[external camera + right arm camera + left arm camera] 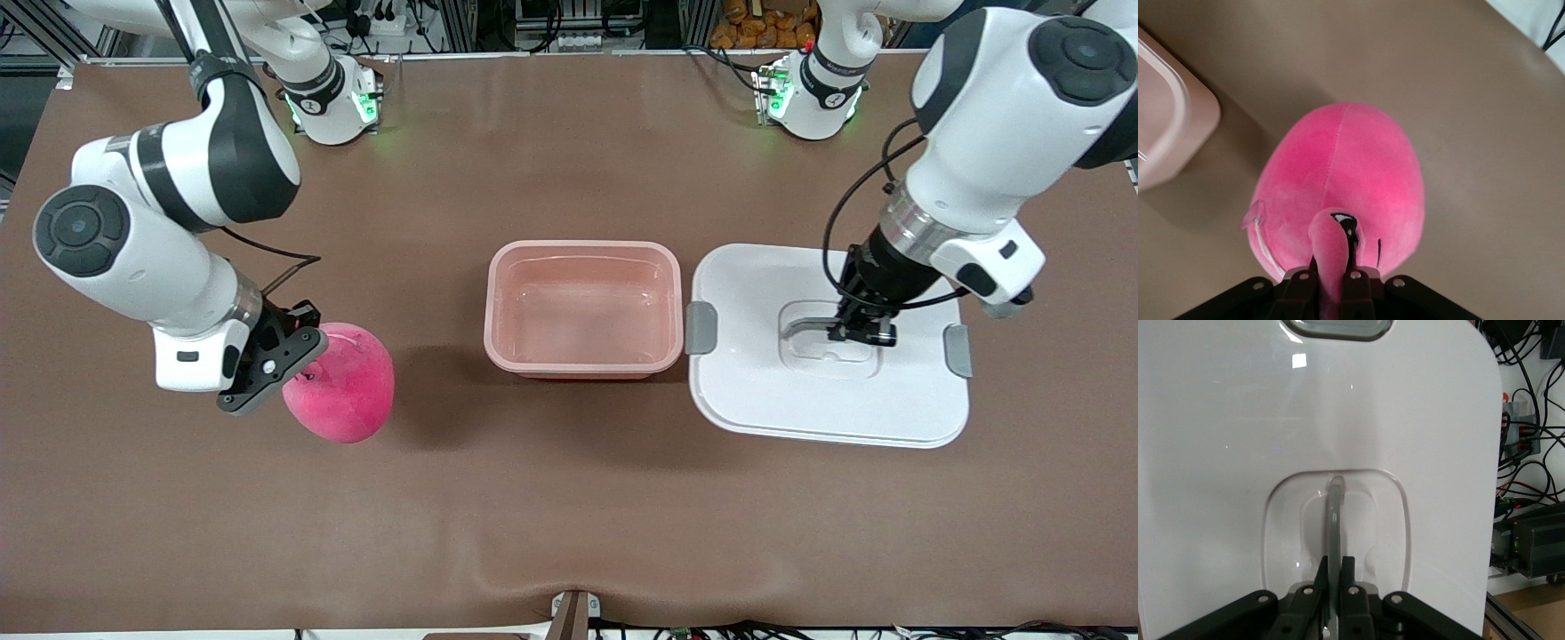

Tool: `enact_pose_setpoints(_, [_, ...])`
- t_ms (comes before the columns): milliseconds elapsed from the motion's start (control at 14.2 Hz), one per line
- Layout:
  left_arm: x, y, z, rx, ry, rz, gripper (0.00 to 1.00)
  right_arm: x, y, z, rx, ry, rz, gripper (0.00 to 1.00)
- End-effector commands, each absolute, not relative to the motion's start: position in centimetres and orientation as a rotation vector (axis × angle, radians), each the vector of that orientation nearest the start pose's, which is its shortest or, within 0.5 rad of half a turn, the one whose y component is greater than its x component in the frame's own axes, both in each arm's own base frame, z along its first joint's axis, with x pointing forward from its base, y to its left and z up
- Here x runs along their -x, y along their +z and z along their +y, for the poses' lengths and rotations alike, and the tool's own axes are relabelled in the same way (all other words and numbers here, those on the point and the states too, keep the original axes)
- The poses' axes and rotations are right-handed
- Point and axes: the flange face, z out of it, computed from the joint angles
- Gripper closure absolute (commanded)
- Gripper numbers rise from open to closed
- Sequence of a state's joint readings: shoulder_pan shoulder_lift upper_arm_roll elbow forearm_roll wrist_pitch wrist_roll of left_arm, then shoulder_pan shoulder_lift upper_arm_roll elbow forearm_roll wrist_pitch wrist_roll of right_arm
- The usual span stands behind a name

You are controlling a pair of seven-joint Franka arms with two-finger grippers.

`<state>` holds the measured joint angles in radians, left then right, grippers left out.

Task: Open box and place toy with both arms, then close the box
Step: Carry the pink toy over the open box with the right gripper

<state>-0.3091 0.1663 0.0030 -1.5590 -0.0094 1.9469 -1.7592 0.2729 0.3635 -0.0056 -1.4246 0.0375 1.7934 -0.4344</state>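
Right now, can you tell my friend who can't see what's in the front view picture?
The right gripper is shut on a pink plush toy, and the left gripper pinches the white lid's handle. The open pink box sits between them on the brown table.

A matte brown desk (569,516) carries a translucent salmon-pink box (583,308), its walls paler where light passes through. Beside it hangs a glossy white lid (827,404) with two grey clips (701,327) and a clear, greyish handle (1334,520) set in a white recess. The toy (351,391) is hot-pink plush with a black eye marking (1346,221), a thin black line and a strip of white trim. Both arms are white with black joint bands and round black caps; the left gripper (861,333) and right gripper (298,369) are black. Green lights glow on the white arm bases.
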Motion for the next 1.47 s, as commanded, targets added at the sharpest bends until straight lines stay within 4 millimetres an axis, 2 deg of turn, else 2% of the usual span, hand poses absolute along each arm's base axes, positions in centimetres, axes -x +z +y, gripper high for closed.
enact_pose_setpoints(0, [-60.3,57.2,-17.2,2.541,-0.211,-2.142,1.00,-63.1,50.2,21.4,2.907,-0.007,-0.817,1.00])
enact_pose_setpoints(140, [-60.9,57.1,-14.2,2.562,-0.214,-2.100,1.00,-62.3,52.1,24.7,2.911,-0.046,-0.732,1.00])
enact_pose_setpoints(351, [-60.7,56.4,-10.8,2.622,-0.208,-1.991,1.00,-60.7,52.0,28.6,2.946,-0.016,-0.565,1.00])
enact_pose_setpoints(562, [-60.5,56.3,-10.4,2.638,-0.194,-1.974,1.00,-59.0,51.7,32.2,2.976,0.006,-0.407,1.00])
enact_pose_setpoints(772, [-60.5,56.2,-10.4,2.625,-0.181,-2.001,1.00,-58.0,52.4,34.6,2.983,-0.005,-0.282,1.00])
enact_pose_setpoints(1053, [-60.1,56.1,-10.6,2.619,-0.143,-2.003,1.00,-56.2,52.1,38.0,2.993,0.021,-0.137,1.00])
enact_pose_setpoints(1194, [-60.1,56.1,-10.6,2.618,-0.141,-2.002,1.00,-55.6,51.7,39.0,2.997,0.036,-0.078,1.00])
enact_pose_setpoints(1404, [-59.9,56.0,-10.9,2.619,-0.128,-1.993,1.00,-55.2,50.6,40.2,3.002,0.054,-0.098,1.00])
